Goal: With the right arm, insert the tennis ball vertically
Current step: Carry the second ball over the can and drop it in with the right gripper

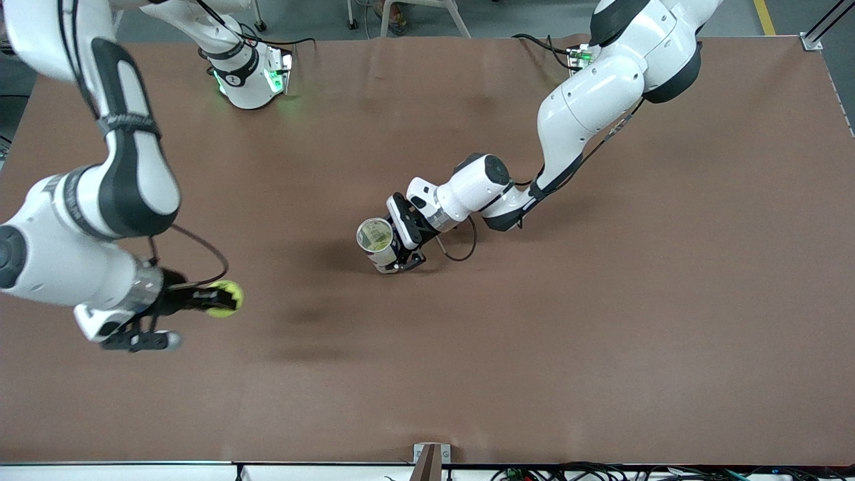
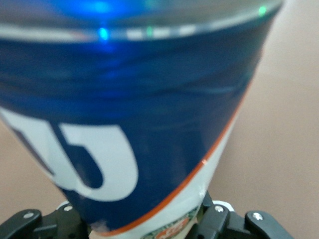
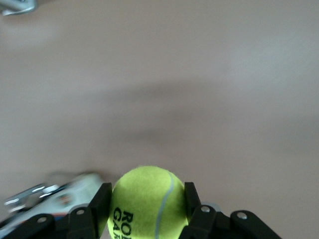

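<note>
My right gripper (image 1: pixel 220 298) is shut on a yellow-green tennis ball (image 1: pixel 227 298) and holds it above the brown table, toward the right arm's end. In the right wrist view the ball (image 3: pixel 147 203) sits between the two black fingers (image 3: pixel 100 201), with black lettering showing. My left gripper (image 1: pixel 389 250) is shut on an open-topped can (image 1: pixel 375 239) that stands upright near the table's middle; something yellowish shows inside it. In the left wrist view the can (image 2: pixel 124 109) fills the picture, dark blue and white with an orange stripe, between the left gripper's black fingers.
The brown table (image 1: pixel 601 300) stretches bare around both grippers. The right arm's base (image 1: pixel 250 77) and the left arm's base (image 1: pixel 581 57) stand at the edge farthest from the front camera. A small bracket (image 1: pixel 427 457) sits at the nearest edge.
</note>
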Controlling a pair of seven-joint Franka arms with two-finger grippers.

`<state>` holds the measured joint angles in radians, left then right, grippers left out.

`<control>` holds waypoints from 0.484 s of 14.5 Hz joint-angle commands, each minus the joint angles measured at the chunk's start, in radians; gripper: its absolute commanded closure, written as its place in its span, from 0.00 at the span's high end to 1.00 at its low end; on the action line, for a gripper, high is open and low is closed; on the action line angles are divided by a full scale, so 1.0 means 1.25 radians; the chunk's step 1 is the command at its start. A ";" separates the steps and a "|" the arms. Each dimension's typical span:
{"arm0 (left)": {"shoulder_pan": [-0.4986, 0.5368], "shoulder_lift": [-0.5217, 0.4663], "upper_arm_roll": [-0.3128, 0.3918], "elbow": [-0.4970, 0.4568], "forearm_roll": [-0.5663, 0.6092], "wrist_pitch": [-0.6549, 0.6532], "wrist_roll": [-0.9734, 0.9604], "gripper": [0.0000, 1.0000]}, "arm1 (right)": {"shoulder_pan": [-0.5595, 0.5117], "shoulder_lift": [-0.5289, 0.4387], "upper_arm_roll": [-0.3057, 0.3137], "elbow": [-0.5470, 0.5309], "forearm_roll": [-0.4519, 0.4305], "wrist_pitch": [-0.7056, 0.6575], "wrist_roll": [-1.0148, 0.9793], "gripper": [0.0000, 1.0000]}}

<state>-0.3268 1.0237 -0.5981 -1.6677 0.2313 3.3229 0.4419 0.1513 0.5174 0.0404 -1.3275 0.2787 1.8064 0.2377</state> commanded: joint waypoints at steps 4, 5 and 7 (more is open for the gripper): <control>-0.010 -0.004 0.004 0.010 -0.008 0.002 0.004 0.77 | 0.186 -0.018 -0.008 -0.036 0.101 -0.009 0.343 0.04; -0.009 -0.003 0.004 0.010 -0.007 0.002 0.004 0.77 | 0.209 -0.016 -0.008 -0.038 0.105 0.015 0.375 0.03; -0.009 -0.003 0.004 0.010 -0.010 0.002 0.004 0.77 | 0.241 -0.007 -0.008 -0.038 0.105 0.030 0.424 0.03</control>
<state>-0.3269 1.0237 -0.5980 -1.6664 0.2313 3.3229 0.4419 0.4282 0.5116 0.0425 -1.3577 0.3815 1.8276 0.7164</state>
